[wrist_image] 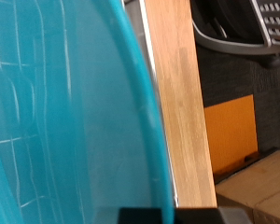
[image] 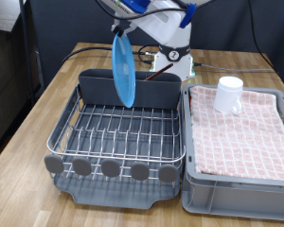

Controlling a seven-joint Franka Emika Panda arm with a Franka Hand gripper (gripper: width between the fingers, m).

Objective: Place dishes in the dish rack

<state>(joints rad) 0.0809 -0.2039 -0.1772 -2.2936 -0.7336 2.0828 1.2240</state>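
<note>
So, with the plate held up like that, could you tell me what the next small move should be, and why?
Probably a slow, straight descent. The light-blue plate hangs on edge from the gripper, above the far end of the dish rack, its lower rim not yet between the wires. Lowering it upright should seat it in a slot.

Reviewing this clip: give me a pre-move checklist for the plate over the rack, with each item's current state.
1. Light-blue plate hangs on edge from the pincer at its upper rim: ok.
2. Finger contact on the rim: the fingers are shut on it, holding the plate: ok.
3. Plate sits above the dish rack, near the grey cutlery trough: ok.
4. Rack wires below hold no dishes: ok.
5. White mug stands apart on the checked cloth in the crate: ok.
</note>
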